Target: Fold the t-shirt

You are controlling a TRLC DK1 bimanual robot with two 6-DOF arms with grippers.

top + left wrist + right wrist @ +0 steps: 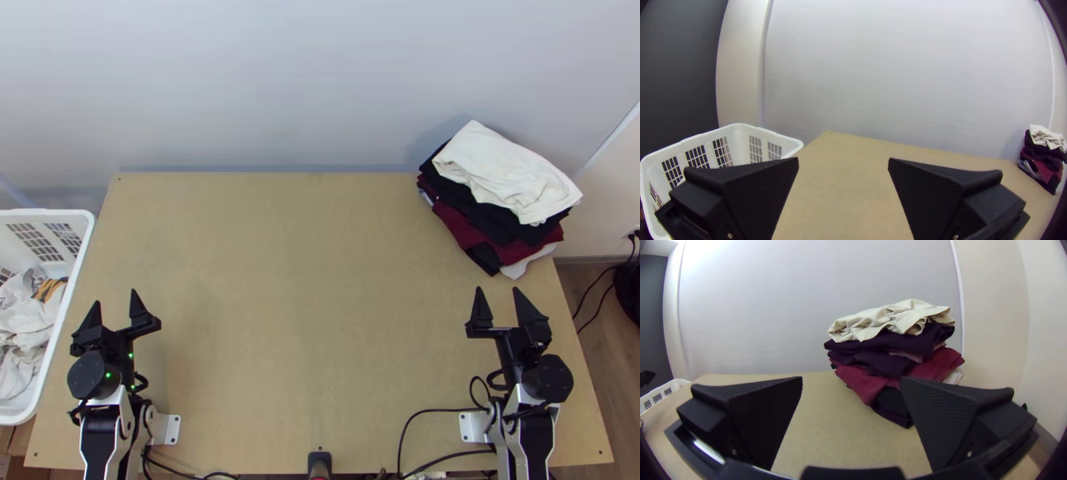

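Looking over the light wooden table (pixel 304 320), I see the left gripper (pixel 115 297) above its near left part, fingers spread wide apart with nothing between them. The right gripper (pixel 498 290) is above the near right part, its fingers parted too and likewise holding nothing. Beyond it, at the far right corner, stands a stack of folded clothes (pixel 464 232): a wrinkled cream cloth (pixel 504 172) lies loosely folded on top, over black and maroon layers. Beside the table's left edge, a white basket (pixel 48 213) holds bunched pale garments (pixel 20 328) and an orange-and-black piece (pixel 50 290). Which of these is the t-shirt, I can't tell.
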